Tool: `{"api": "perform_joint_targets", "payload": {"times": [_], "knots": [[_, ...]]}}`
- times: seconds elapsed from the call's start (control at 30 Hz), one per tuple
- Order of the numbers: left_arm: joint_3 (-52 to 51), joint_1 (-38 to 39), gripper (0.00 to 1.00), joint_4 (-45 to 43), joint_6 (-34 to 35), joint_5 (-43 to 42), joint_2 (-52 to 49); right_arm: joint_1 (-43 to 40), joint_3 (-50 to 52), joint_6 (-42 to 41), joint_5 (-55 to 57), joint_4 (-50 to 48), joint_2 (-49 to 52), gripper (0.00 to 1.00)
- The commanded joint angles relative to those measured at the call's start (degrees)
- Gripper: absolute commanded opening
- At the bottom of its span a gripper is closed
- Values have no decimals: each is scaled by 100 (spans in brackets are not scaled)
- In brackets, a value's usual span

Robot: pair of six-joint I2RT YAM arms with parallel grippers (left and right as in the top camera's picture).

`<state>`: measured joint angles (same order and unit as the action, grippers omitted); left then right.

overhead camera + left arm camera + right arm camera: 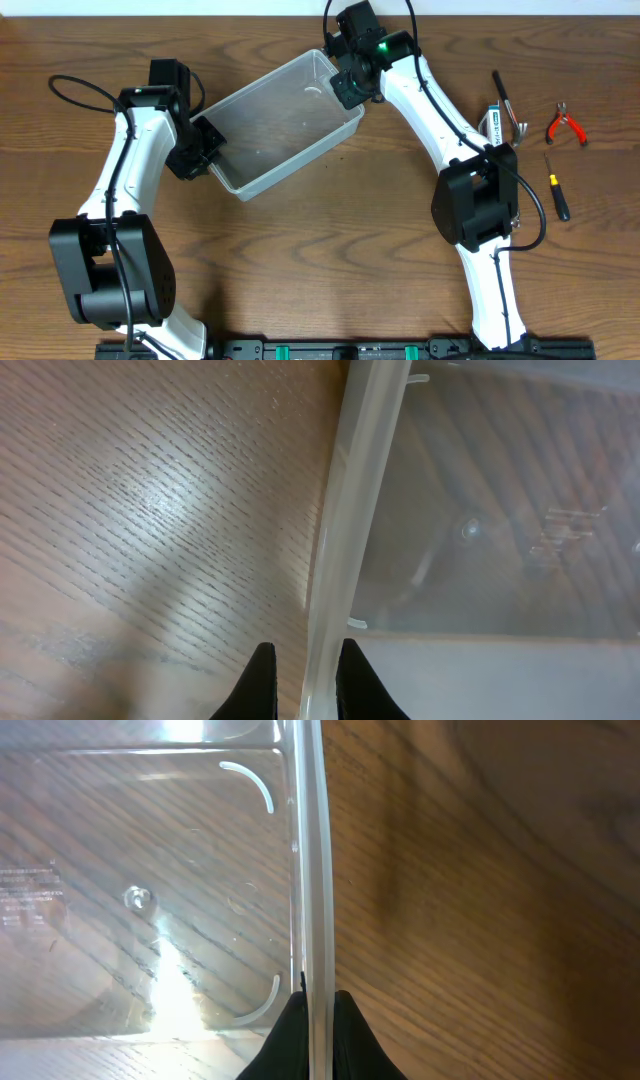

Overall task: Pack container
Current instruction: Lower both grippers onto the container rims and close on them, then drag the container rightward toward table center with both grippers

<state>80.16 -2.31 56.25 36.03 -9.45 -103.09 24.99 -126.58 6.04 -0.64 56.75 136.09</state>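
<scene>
The container (285,120), a clear plastic tub, lies at an angle on the wooden table, and nothing shows inside it. My left gripper (205,150) is shut on the rim at its lower-left end. In the left wrist view the rim (350,510) runs down between the two black fingers (262,680), one inside the wall and one outside. My right gripper (350,85) is shut on the rim at the upper-right end. In the right wrist view the fingers (290,1040) pinch the thin rim (315,850) tightly.
To the right of the right arm lie a small blue-and-white box (495,120), a black-handled tool (505,100), red-handled pliers (565,125) and a small screwdriver (558,195). Both arm bases stand at the table's front edge.
</scene>
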Motion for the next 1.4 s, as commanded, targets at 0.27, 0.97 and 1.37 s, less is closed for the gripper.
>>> {"api": "perform_joint_targets", "payload": {"times": [0.27, 0.97, 1.37], "knots": [[-17, -24, 14, -101, 24, 114, -61, 26, -101, 42, 66, 160, -76, 2], [-15, -24, 6, -426, -17, -588, -61, 20, -101, 39, 538, 378, -76, 1], [-11, -22, 6, -629, -341, -977, -61, -55, -103, -310, 691, 728, -76, 1]]}}
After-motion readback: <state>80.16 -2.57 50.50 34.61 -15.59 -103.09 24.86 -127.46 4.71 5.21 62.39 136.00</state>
